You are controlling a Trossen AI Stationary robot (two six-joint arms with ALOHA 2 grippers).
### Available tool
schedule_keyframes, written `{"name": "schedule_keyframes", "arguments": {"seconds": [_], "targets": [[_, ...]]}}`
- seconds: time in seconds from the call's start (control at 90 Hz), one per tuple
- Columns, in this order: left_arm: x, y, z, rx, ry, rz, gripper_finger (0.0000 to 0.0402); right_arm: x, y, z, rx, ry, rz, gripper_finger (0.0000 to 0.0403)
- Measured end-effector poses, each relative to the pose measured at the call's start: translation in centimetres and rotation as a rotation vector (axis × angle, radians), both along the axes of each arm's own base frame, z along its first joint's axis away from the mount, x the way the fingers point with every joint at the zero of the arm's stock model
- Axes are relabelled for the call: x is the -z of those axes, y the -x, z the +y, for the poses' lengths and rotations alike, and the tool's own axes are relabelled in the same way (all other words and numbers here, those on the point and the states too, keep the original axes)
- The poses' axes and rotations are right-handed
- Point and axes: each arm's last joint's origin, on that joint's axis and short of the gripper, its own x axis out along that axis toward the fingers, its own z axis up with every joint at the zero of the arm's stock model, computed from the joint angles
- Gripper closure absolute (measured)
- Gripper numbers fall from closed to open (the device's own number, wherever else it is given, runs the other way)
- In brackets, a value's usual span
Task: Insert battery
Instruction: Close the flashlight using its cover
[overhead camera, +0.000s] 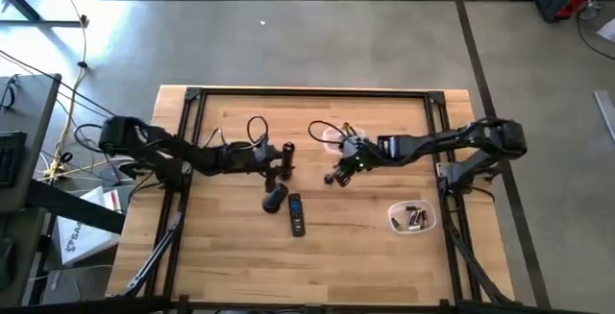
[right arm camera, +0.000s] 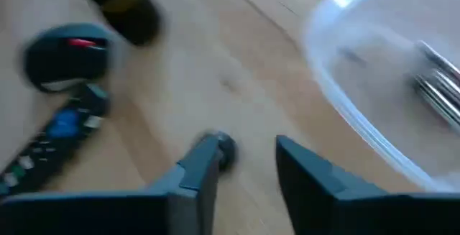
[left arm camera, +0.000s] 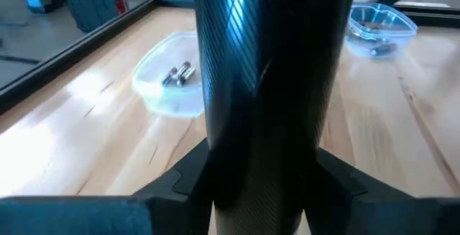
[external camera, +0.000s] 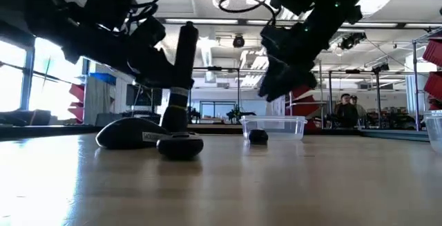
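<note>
High view: the tabletop (overhead camera: pixel 231 256) is a pale wooden slab ringed by a dark frame, and every place below is given relative to the remote (overhead camera: pixel 297 214), the black bar lying near the slab's middle. The left arm reaches in from the left edge, and its tool (overhead camera: pixel 286 158) sits just above and slightly left of the remote, clamped on a flashlight (overhead camera: pixel 287 153); in the left wrist view that dark ribbed tube (left arm camera: pixel 269 84) fills the picture between the two fingers (left arm camera: pixel 176 185). In the low view the flashlight (external camera: pixel 181 74) stands upright, its foot on a round dark cap (external camera: pixel 180 146). The right arm comes in from the right edge, and its tool (overhead camera: pixel 342 172) hangs up and to the right of the remote, above the wood; its fingers (right arm camera: pixel 198 167) stand apart with nothing between them. A mouse (overhead camera: pixel 275 199) lies just beside the remote's upper left end. A clear tub (overhead camera: pixel 413 218) sits well to the right of the remote, with several batteries (overhead camera: pixel 416 219) lying in it. A second clear tub (overhead camera: pixel 332 137) rests further up and right of the remote, behind the right tool. A small dark piece (right arm camera: pixel 226 149) lies on the wood just under the right tool's fingertips; what it is I cannot tell.
</note>
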Motion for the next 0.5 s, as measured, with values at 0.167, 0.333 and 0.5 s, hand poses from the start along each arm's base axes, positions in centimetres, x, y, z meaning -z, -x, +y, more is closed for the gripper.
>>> {"name": "schedule_keyframes", "arguments": {"seconds": [0.167,0.333,0.5], "targets": [[0.2,-0.5,0.2,0.016,-0.015,-0.003,0.027,1.7,-1.3,1.0,-0.238,0.11,0.068,0.0241],[0.0,-0.5,1.0,0.0,-0.032,-0.005,0.027,2.9,-2.8,1.5,-0.373,0.2,0.115,0.0238],[0.0,-0.5,1.4,-0.004,-0.031,-0.001,0.027,3.4,-2.8,1.4,-0.365,0.228,0.129,0.0238]]}}
